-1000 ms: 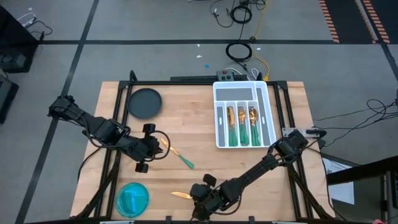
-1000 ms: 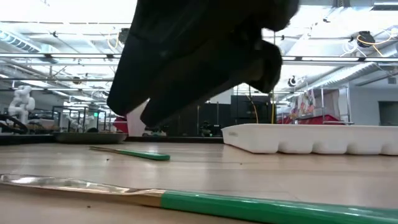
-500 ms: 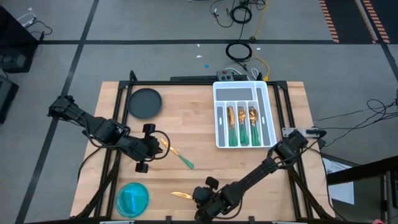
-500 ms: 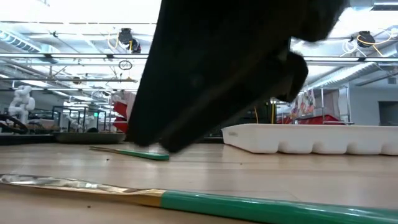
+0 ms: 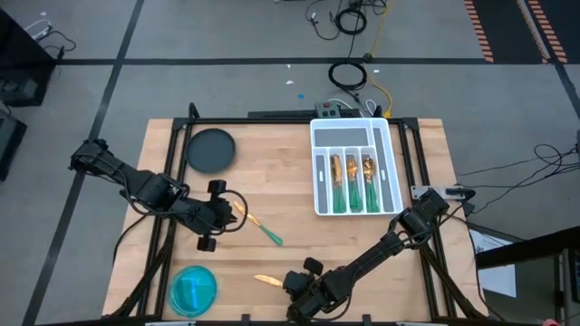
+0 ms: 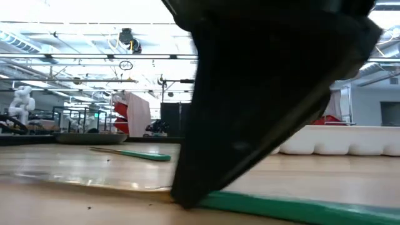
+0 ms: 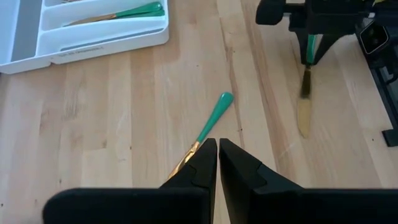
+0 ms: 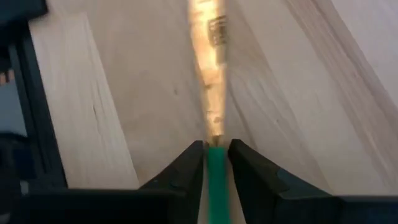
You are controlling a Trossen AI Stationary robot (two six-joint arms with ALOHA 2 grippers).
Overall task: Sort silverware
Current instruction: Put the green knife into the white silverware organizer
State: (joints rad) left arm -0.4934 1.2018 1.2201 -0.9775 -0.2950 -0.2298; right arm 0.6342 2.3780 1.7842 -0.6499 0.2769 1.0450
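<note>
The right hand (image 8: 216,163) is at the near edge of the table (image 5: 281,163), at about 6 o'clock in the high view, and is closing around the green handle of a knife (image 8: 209,87), whose gold blade points away from the fingers. In the low view the knife's handle (image 6: 300,209) is seen lying on the wood under the dark hand, so the lift is judged not yet made. For a clean lift, the grip should be kept square on the handle and the knife raised level, so the blade does not drag or swing.

The left hand (image 7: 217,163) is at about 9 o'clock, fingers closed with nothing between them, just beside a second piece of silverware (image 5: 256,223) lying loose near the table's middle. The white tray (image 5: 353,134), at about 1 o'clock, holds the sorted pieces (image 5: 351,181) in its slots; the knife is judged to belong there.
</note>
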